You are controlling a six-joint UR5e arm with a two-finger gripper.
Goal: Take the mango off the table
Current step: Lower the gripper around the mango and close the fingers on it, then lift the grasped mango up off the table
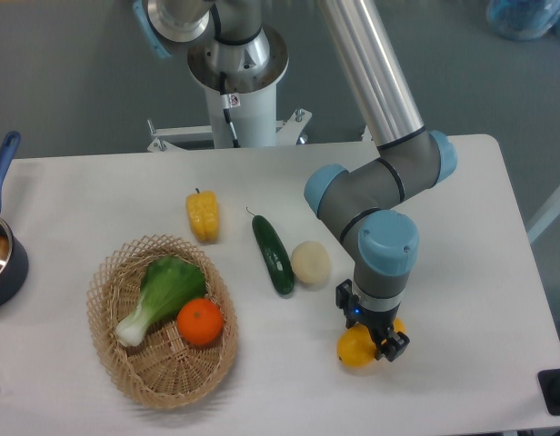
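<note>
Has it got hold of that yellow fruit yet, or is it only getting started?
The reach is done: the gripper sits right over the mango, fingers on either side. Whether they have clamped it I cannot tell. The mango looks to be on the table, so lifting remains.
</note>
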